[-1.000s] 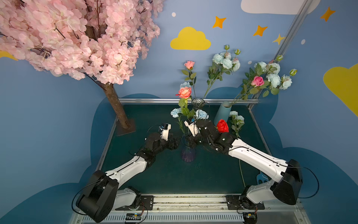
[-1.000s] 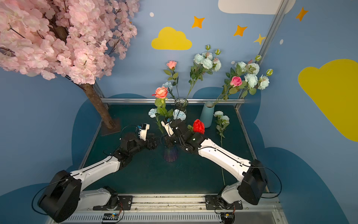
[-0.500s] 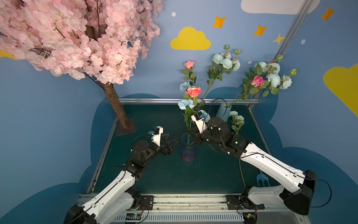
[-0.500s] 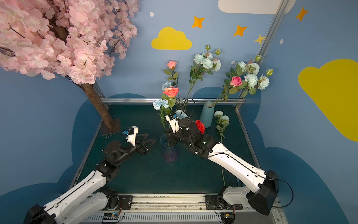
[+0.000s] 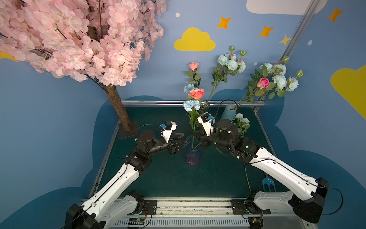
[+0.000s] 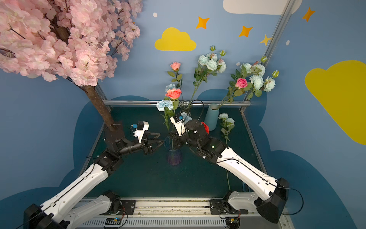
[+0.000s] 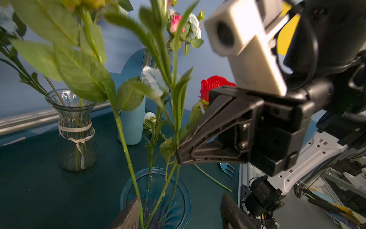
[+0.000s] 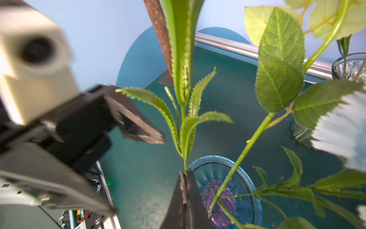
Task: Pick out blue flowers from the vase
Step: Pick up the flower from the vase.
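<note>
bare green tabletop (image 5: 168,178) lies open before the purple-blue vase (image 5: 191,156); leafy stems (image 7: 126,142) and the right gripper (image 7: 179,153) crowd its mouth.

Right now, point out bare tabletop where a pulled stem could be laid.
Bare dark green tabletop lies between the purple-tinted glass vase and the near metal rail; also behind the left gripper, toward the brown tree trunk. Crowded: the back right, around the pale blue cylinder vase and clear glass vase.

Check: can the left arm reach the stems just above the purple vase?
Probably yes. The left tool is open beside the vase with nothing between them; the right tool, shut on one thin stem above the rim, crowds that side.
</note>
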